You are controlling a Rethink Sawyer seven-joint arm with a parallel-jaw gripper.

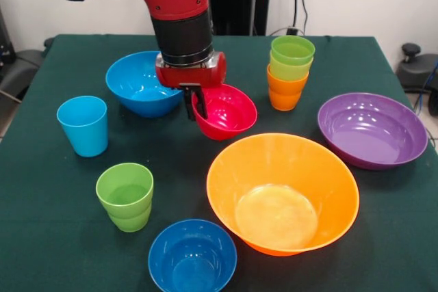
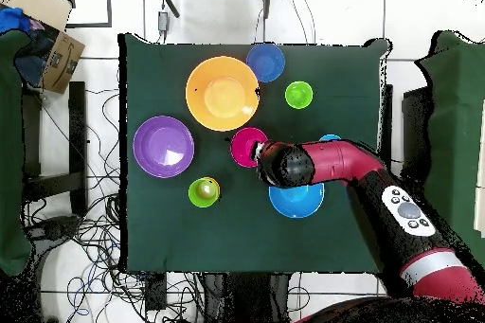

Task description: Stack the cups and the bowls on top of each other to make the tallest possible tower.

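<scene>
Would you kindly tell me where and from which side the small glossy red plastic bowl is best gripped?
Probably by its thin rim, from straight above: the small glossy red plastic bowl is held tilted and open, too wide to span. The gripper hangs at the rim's edge nearest the blue plastic bowl; one finger inside, one outside pinch the wall.

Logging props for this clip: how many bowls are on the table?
5: glossy red plastic bowl at centre, big orange bowl in front, purple bowl right, blue bowls behind-left and front.

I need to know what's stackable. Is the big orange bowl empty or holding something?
Empty. The front view shows the orange bowl upright with its bare inside down to the bottom, and nothing is nested in it.
</scene>
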